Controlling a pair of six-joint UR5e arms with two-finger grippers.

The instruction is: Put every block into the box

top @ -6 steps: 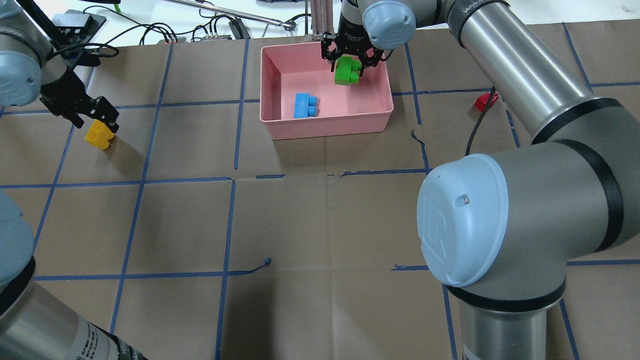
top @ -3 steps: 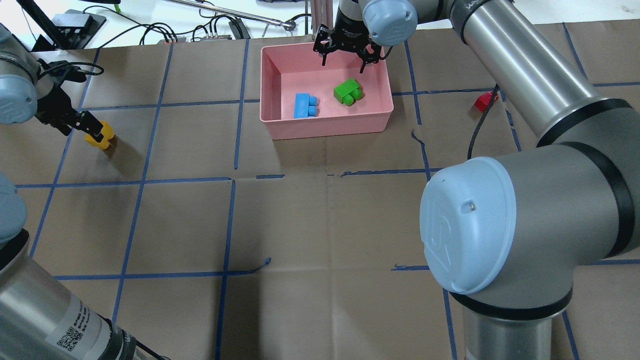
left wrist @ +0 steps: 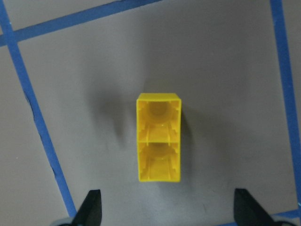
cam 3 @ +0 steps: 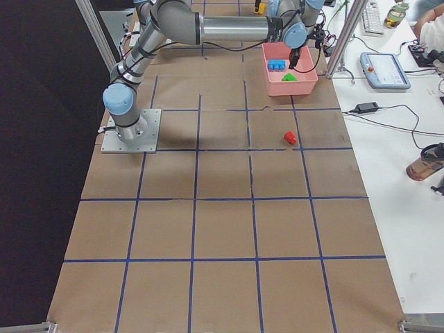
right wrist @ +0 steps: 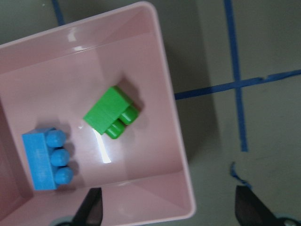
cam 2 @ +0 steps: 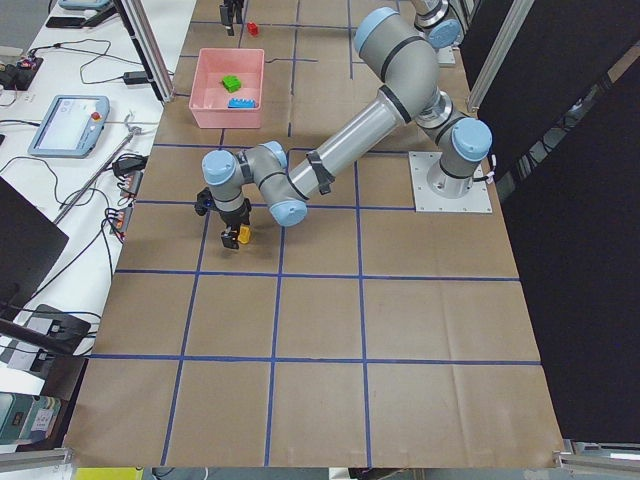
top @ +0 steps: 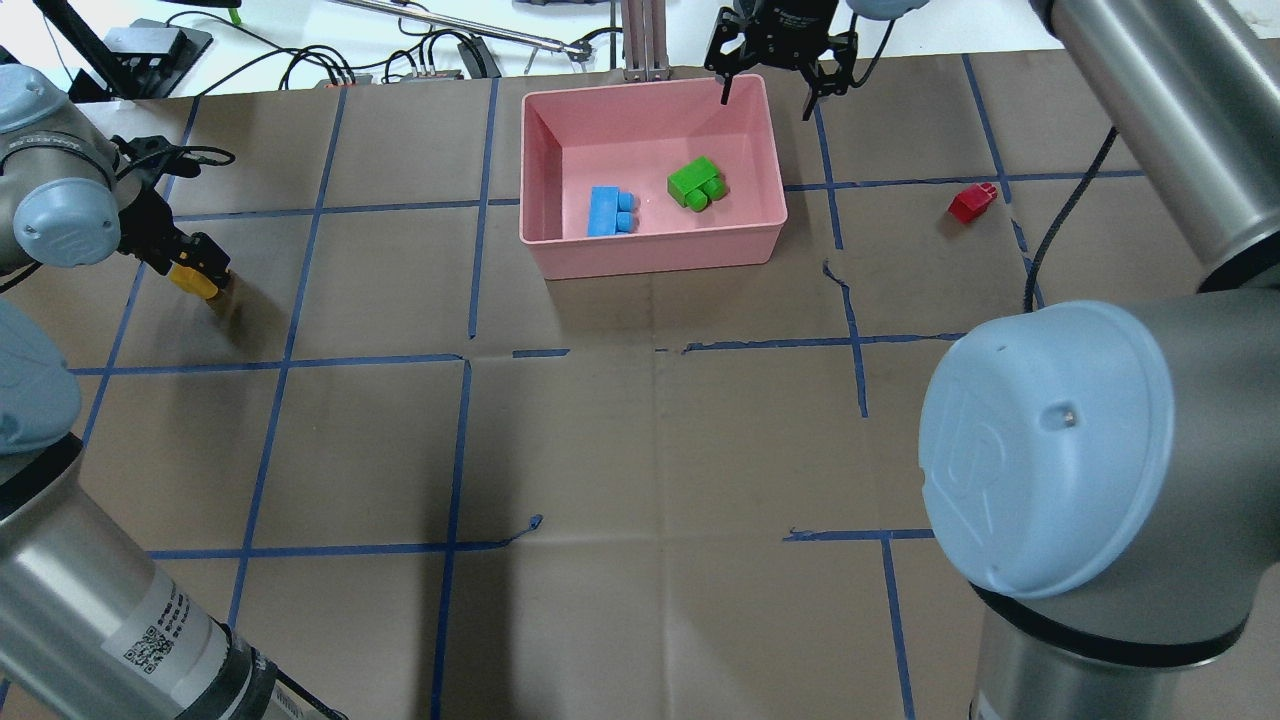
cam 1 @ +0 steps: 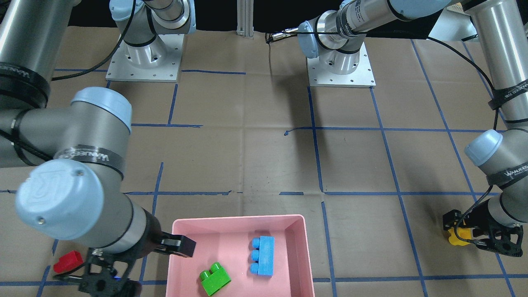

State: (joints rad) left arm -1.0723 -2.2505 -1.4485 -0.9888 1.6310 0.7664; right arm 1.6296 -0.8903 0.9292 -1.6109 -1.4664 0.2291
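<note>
The pink box holds the blue block and the green block; both also show in the right wrist view, green and blue. My right gripper is open and empty, high over the box's far right corner. The red block lies on the table right of the box. The yellow block lies upside down at the far left. My left gripper is open, right above it, its fingers apart on either side and not touching.
The table is brown paper with blue tape lines. Cables and a metal post sit beyond the far edge behind the box. The right arm's large elbow hangs over the near right of the table.
The right gripper opened, the green block dropped into the box, and the gripper moved up and right past the box's corner. The left gripper closed in over the yellow block.
</note>
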